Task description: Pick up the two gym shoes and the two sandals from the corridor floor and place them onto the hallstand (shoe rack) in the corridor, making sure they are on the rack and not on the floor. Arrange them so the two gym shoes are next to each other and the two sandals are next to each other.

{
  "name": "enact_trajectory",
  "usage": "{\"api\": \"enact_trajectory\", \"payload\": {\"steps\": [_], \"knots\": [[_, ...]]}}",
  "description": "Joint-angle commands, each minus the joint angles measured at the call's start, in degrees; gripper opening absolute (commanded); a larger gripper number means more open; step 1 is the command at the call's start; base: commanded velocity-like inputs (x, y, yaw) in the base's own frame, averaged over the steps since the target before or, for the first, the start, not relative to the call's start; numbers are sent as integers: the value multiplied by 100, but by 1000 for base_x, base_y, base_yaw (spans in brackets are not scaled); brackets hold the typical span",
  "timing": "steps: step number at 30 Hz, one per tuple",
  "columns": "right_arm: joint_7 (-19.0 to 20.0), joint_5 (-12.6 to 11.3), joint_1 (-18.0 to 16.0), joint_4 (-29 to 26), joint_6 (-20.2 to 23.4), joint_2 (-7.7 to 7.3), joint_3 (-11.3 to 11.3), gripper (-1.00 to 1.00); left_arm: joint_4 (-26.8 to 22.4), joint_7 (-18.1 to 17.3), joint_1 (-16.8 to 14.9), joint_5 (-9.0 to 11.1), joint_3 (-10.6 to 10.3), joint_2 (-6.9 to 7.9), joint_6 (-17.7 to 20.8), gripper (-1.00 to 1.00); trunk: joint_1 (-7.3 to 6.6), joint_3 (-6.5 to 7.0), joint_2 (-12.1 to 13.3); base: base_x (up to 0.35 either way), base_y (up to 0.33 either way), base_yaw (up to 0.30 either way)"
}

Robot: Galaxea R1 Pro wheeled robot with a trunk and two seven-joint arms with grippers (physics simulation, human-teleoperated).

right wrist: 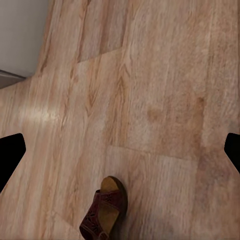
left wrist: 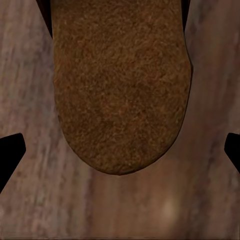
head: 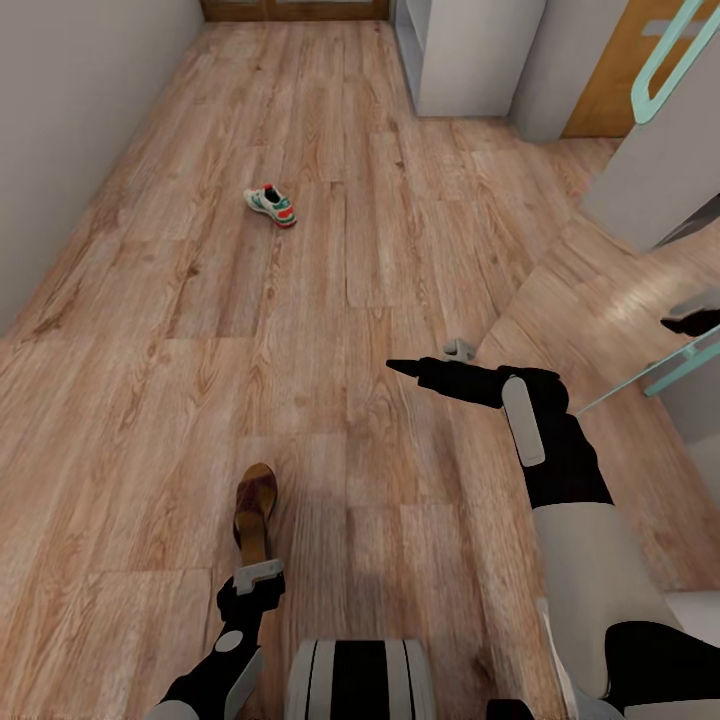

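Observation:
A brown sandal (head: pixel 255 508) lies on the corridor floor (head: pixel 150 420) just ahead of my left gripper (head: pixel 258 574). In the left wrist view its rounded end (left wrist: pixel 120 85) sits close up, and the left gripper (left wrist: pixel 120 155) is open with one black fingertip (left wrist: pixel 10 155) on each side, the sandal's end between them. One gym shoe (head: pixel 270 205), white with green and red, rests far up the corridor. My right gripper (head: pixel 430 360) hovers open over bare floor to the right; its wrist view shows a sandal (right wrist: pixel 105 216) some way off.
A light-grey unit (head: pixel 470 60), possibly the hallstand, stands at the far right end of the corridor. A grey wall (head: pixel 60 130) runs along the left. A grey panel with a teal handle (head: pixel 665 140) juts in at the right.

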Motion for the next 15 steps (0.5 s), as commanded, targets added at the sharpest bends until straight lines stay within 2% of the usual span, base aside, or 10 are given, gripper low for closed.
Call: {"api": "enact_trajectory", "payload": {"steps": [1,15], "knots": [[44,27,-3,-1,32,5,-19,100,4,-3,-2,18,15,-4,-23,100,-1,-13,-1,0,0,0],[44,27,-3,5,32,2,-19,100,4,-2,6,18,13,4,-32,100,-1,-136,-1,0,0,0]]}}
